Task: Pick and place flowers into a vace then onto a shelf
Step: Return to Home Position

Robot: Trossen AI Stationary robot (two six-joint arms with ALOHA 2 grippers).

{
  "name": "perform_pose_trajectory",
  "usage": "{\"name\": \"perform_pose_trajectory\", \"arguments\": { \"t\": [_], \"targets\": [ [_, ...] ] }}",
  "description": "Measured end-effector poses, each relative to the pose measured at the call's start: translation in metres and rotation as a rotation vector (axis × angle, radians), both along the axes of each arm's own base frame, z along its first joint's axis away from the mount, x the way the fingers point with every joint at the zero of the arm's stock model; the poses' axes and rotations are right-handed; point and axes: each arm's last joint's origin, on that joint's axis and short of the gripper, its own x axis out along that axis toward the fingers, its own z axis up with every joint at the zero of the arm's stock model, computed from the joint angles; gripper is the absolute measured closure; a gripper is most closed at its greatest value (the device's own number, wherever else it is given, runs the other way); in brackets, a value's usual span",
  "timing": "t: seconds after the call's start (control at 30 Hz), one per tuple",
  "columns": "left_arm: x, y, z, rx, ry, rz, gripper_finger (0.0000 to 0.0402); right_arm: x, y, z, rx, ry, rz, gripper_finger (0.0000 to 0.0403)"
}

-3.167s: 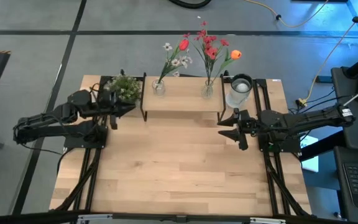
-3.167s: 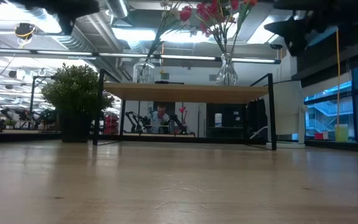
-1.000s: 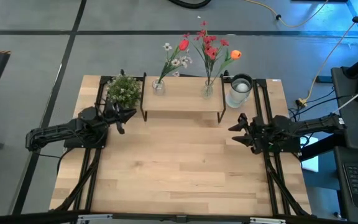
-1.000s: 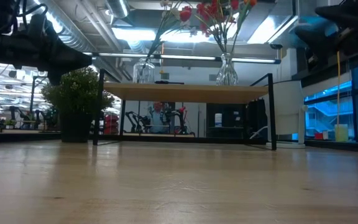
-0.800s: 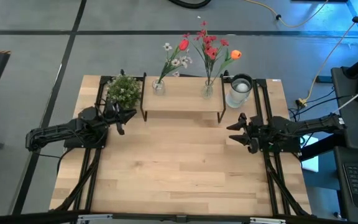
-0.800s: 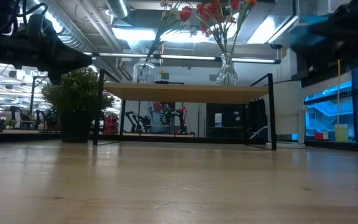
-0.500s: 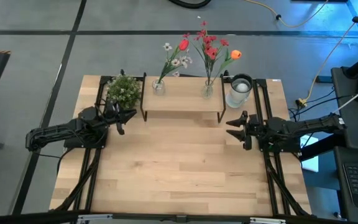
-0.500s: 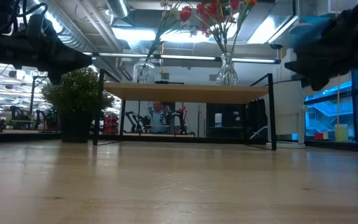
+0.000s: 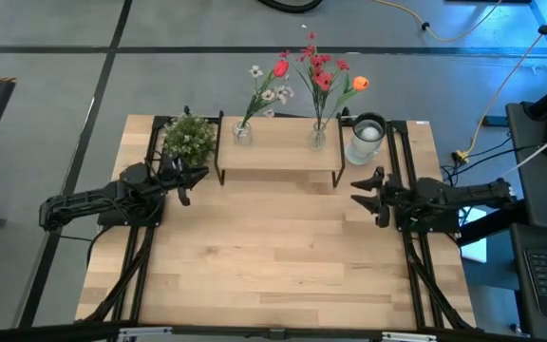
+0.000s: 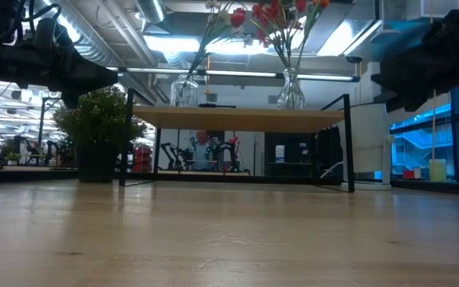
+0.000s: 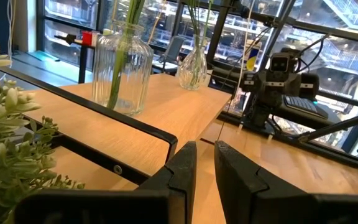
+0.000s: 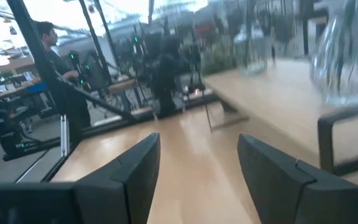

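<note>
High view: shelf at the far edge of the table, with two glass vases upright on it, well apart. In the left vase, a red tulip and a white sprig; in the right vase, a red spray and an orange tulip. Beside the shelf, a plant on the left and a pale container on the right.

Just in front of the plant, near the shelf's left legs, the left gripper, holding nothing; in its wrist view, fingers almost together, only a thin slit between. In front of the container, off the shelf's right end, the right gripper, empty, fingers wide apart.

Low view: both raised above the tabletop, touching nothing. Beyond the table, in the right wrist view, a person standing.
</note>
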Motion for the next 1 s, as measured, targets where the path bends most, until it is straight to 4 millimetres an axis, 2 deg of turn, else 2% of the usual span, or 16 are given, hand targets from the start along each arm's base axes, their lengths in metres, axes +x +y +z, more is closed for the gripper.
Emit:
{"name": "perform_pose_trajectory", "arguments": {
  "t": [0.43,1.0],
  "targets": [
    [0.0,0.0,0.0,0.0,0.0,-0.001,0.0351,-0.0012,-0.0007,0.0013,-0.069,-0.004,-0.023,0.0186],
    [0.0,-0.0001,0.0,0.0,0.0,-0.001,0.0351,-0.0012,-0.0007,0.0013,-0.07,-0.004,-0.023,0.0186]
  ]
}}
